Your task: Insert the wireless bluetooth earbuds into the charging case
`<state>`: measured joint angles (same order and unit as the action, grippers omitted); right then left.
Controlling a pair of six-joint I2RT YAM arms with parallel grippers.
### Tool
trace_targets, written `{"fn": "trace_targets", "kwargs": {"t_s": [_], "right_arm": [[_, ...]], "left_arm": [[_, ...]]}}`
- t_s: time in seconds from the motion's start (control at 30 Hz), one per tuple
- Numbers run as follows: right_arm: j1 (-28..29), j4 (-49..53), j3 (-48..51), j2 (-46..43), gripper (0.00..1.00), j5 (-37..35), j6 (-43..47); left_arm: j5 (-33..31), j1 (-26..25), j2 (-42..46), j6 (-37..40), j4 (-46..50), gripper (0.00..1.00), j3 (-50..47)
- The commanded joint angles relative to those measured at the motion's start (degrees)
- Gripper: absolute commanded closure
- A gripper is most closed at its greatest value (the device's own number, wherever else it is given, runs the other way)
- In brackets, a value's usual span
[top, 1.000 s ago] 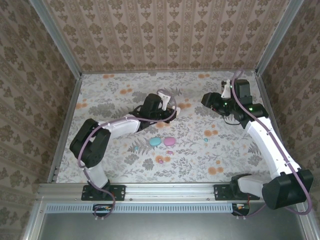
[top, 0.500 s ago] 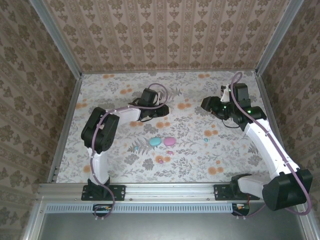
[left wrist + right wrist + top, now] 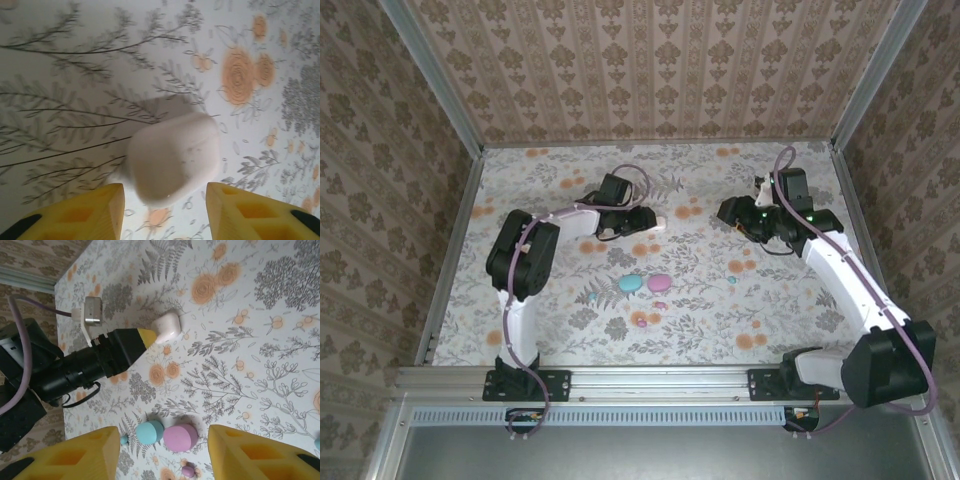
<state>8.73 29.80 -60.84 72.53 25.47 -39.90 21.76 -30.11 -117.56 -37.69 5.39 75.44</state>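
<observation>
Nearest the arm bases, a magenta earbud (image 3: 641,320) lies loose on the tabletop (image 3: 790,320), with a second one just beyond it and a teal earbud (image 3: 592,297) to their left. Just beyond these, the teal case (image 3: 630,284) and the pink case (image 3: 661,283) sit side by side, both apparently shut. Farther out, the left pincer (image 3: 165,197) stands with jaws apart; the near end of the white charging case (image 3: 172,157) lies between them, not gripped. The right pincer (image 3: 728,212) hovers over the far tabletop, jaws apart and empty. Hazards: an off-centre closure would likely skid or spin the unrestrained white charging case. Its lid appears shut, which would block insertion. The glossy buds may squirt from the jaws, or be seated in the wrong-coloured case.
</observation>
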Motion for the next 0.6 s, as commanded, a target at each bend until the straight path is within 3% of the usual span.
{"fn": "trace_targets", "kwargs": {"t_s": [0.0,0.17,0.27,0.4,0.57], "right_arm": [[0.85,0.61,-0.92,2.06,0.49,3.51,1.12],[5.74,3.22,-2.82,5.61,0.49,2.54,13.11],[11.39,4.82,-3.18,7.62,0.49,-4.74,25.55],[19.46,3.23,-1.21,9.82,0.48,-12.35,48.62],[21.95,-4.07,4.83,11.14,0.5,-8.16,72.22]], "left_arm": [[-2.4,1.26,1.11,2.09,4.84,0.48,0.94],[-5.05,1.9,7.93,5.83,5.69,0.41,-2.27],[-8.72,1.89,15.23,8.61,4.16,0.39,-6.4],[-14.58,1.89,26.26,11.33,-0.3,0.39,-13.84],[-21.06,1.9,38.03,14.91,-7.05,0.38,-23.32]]}}
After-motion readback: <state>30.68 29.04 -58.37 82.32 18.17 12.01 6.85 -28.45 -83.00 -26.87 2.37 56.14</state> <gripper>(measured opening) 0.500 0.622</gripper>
